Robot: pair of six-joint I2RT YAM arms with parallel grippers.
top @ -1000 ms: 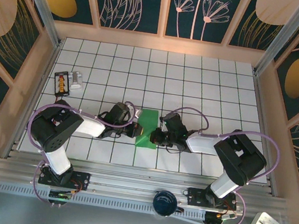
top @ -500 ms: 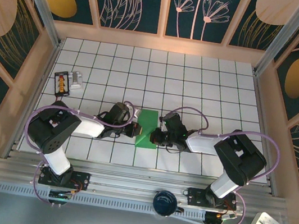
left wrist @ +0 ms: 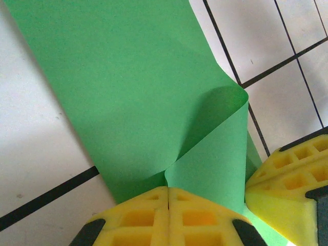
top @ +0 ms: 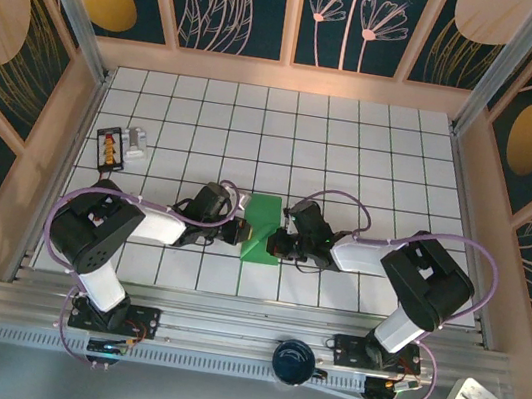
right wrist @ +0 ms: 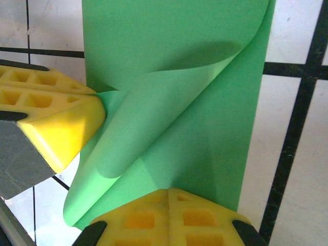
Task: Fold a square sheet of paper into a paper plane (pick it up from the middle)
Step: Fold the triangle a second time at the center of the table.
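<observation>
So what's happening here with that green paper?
The green sheet of paper is being folded in the middle of the tiled table. The left end effector and the right end effector are each shut on it from opposite sides, and a flap is curled over, not yet pressed flat.

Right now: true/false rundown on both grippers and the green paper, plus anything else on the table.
1. The left gripper and right gripper are both shut on the green paper. True.
2. The paper lies fully flat. False: a flap curls up between the two grippers.
3. The paper is already a slim pointed dart. False: it is a broad strip with one curled flap.
4. A black-and-yellow box sits at the left of the table, apart from the paper. True.
</observation>
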